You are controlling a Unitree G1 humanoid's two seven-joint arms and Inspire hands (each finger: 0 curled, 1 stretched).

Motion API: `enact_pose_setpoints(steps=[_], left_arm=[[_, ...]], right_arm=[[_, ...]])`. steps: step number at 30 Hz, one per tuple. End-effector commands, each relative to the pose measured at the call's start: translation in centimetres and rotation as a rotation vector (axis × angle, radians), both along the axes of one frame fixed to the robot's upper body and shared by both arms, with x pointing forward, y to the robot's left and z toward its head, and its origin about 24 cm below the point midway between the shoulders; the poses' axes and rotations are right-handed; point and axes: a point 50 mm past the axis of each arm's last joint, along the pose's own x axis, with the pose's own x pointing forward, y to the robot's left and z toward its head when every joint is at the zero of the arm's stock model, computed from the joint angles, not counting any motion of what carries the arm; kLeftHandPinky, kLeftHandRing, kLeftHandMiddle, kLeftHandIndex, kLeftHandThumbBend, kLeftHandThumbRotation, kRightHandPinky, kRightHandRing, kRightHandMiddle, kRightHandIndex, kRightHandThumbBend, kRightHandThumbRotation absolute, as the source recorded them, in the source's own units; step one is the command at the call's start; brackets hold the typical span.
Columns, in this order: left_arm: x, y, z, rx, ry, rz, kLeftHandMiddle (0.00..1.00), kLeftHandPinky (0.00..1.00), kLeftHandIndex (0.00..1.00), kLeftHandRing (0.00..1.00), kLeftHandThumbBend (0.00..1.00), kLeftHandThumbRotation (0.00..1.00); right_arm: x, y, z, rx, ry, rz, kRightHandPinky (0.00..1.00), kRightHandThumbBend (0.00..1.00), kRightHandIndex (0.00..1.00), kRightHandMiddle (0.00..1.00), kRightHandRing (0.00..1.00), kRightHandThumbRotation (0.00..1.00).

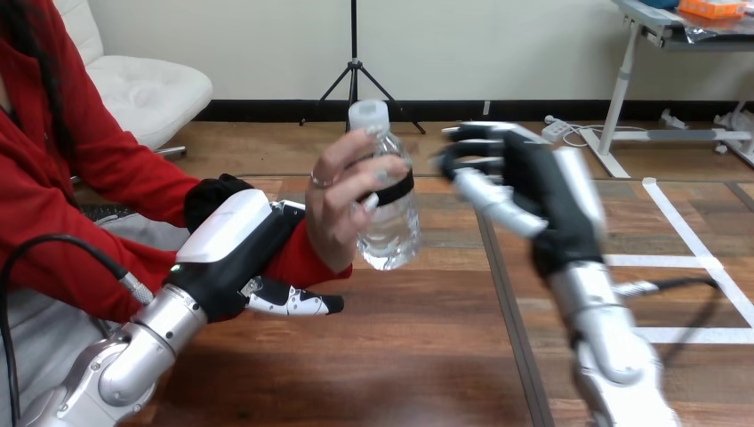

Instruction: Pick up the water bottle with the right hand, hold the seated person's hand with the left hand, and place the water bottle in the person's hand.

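A clear water bottle [392, 224] with a white cap and a black band stands upright above the table's middle, held in the person's hand [336, 206], whose fingers wrap round its upper half. My left hand [228, 233] is at the person's red-sleeved wrist [298, 260], with its thumb [298, 303] under the sleeve and its fingers reaching round the wrist's far side. My right hand [544, 197] hovers just right of the bottle, open, fingers loosely spread toward it and a small gap between them and the bottle.
The wooden table [400, 356] has a dark seam [509, 311] running front to back under my right arm. White tape lines [693, 260] lie on its right part, and a thin dark cable [677, 284] hangs from my right arm.
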Motion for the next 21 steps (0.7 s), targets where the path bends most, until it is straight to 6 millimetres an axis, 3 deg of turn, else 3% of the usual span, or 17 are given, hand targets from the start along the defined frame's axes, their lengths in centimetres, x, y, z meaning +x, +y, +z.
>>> enact_pose_setpoints(steps=[1,12,21], left_arm=[[0.0,-2.1,0.7,-0.028,-0.042,-0.099,0.44,0.3,0.46,0.36,0.7,0.0],[-0.1,-1.9,0.7,-0.025,-0.038,-0.097,0.45,0.31,0.46,0.37,0.7,0.01],[-0.2,-1.6,0.7,-0.022,-0.038,-0.095,0.46,0.32,0.47,0.38,0.69,0.03]], right_arm=[[-0.4,-1.2,2.2,-0.014,-0.079,-0.037,0.52,0.65,0.65,0.64,0.59,0.44],[-2.5,-2.5,2.8,0.028,-0.106,-0.075,0.45,0.58,0.62,0.59,0.54,0.42],[-4.5,-3.4,3.1,0.056,-0.12,-0.1,0.43,0.58,0.62,0.55,0.5,0.44]])
